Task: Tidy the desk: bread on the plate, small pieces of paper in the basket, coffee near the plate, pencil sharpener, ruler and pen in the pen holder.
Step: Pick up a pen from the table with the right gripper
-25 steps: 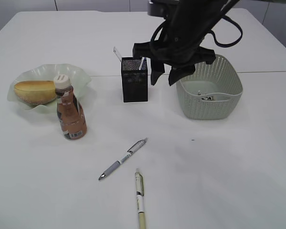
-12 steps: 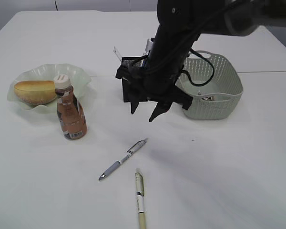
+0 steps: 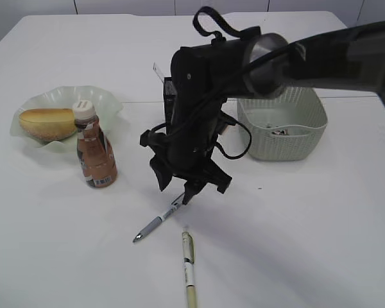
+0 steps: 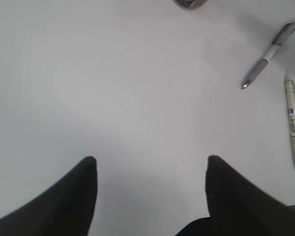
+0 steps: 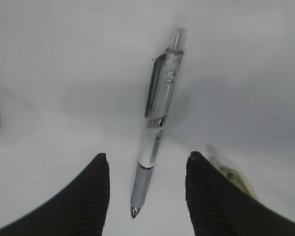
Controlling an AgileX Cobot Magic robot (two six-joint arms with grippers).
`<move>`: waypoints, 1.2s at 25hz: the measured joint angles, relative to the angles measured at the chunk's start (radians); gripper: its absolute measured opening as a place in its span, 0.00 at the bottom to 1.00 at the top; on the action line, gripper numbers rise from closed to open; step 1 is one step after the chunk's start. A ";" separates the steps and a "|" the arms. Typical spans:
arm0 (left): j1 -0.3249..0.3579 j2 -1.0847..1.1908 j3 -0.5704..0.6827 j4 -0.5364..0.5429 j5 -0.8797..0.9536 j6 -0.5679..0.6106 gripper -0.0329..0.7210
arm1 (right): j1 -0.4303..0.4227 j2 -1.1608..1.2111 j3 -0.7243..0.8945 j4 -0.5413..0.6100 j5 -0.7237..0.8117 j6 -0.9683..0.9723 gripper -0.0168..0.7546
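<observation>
My right gripper (image 3: 176, 191) (image 5: 147, 156) hangs open low over the desk (image 3: 295, 244), its jaws astride the grey pen (image 3: 159, 220) (image 5: 155, 130) without touching it. A yellow-green pen (image 3: 188, 269) (image 5: 230, 174) lies close beside it. Over bare desk, my left gripper (image 4: 152, 159) stands open and empty; both pens (image 4: 265, 61) show at its far right. The bread (image 3: 48, 123) lies on the plate (image 3: 99, 96), with the coffee (image 3: 96, 154) beside it. My arm hides most of the pen holder (image 3: 167, 96); the ruler (image 3: 158, 72) sticks out of it. Paper pieces (image 3: 279, 132) lie in the basket (image 3: 289, 144). The pencil sharpener is out of view.
The right arm (image 3: 256, 61) stretches from the upper right across the pen holder and the basket's left side. Bare tabletop lies in front of the pens and to the right of them.
The right arm swung from above the pen holder and basket down and forward to the grey pen, its jaws spreading a little wider. Nothing on the desk moved.
</observation>
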 joint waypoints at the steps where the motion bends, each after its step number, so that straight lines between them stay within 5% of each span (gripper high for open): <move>1: 0.000 0.000 0.000 0.000 0.000 0.000 0.71 | 0.002 0.008 0.000 -0.013 0.000 0.012 0.50; 30: 0.000 0.000 0.000 -0.002 -0.044 0.000 0.71 | 0.002 0.087 -0.008 -0.122 -0.058 0.137 0.50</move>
